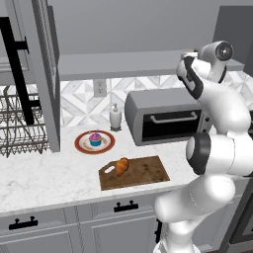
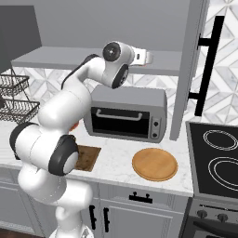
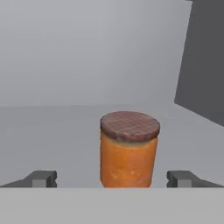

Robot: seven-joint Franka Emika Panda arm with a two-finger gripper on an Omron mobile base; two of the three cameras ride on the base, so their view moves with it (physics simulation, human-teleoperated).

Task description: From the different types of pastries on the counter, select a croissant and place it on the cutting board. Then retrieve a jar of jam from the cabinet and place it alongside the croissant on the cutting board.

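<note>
While the arm (image 1: 217, 143) fills the right side of the left base view and rises to the upper right of frame, the counter (image 1: 44, 180) runs across mid-frame below it, white w/ grey veins.

Cabinet (image 2: 93, 58): grey shelf across the upper part of the right base view, door w/ black bar handle (image 2: 208, 65) standing open at upper right. The hand reaches in at shelf level, top centre of that view.

Toaster oven (image 1: 165, 118): grey, centre-right in left base view, on counter under the shelf.

Cutting board (image 1: 133, 172): dark brown, lower centre of left base view, flat on counter, handle slot at its left end.

Dish rack (image 1: 20, 126): wire, left edge of left base view.

Round tan plate (image 2: 155, 163): lower centre-right of right base view, on counter, apart from the board.

Red-rimmed plate (image 1: 94, 142): just above-left of board, carrying the cupcake (image 1: 95, 139), blue wrapper, pink top.

Soap bottle (image 1: 115, 117): white, by the backsplash left of oven.

Croissant (image 1: 121, 166): on the board, near its left end.

Jar of jam (image 3: 129, 148): centre of hand view, upright on grey shelf, orange w/ reddish-brown lid.

Gripper (image 3: 111, 178): fingers spread wide, one tip at lower left, other at lower right; jar sits between them, no contact visible.
</note>
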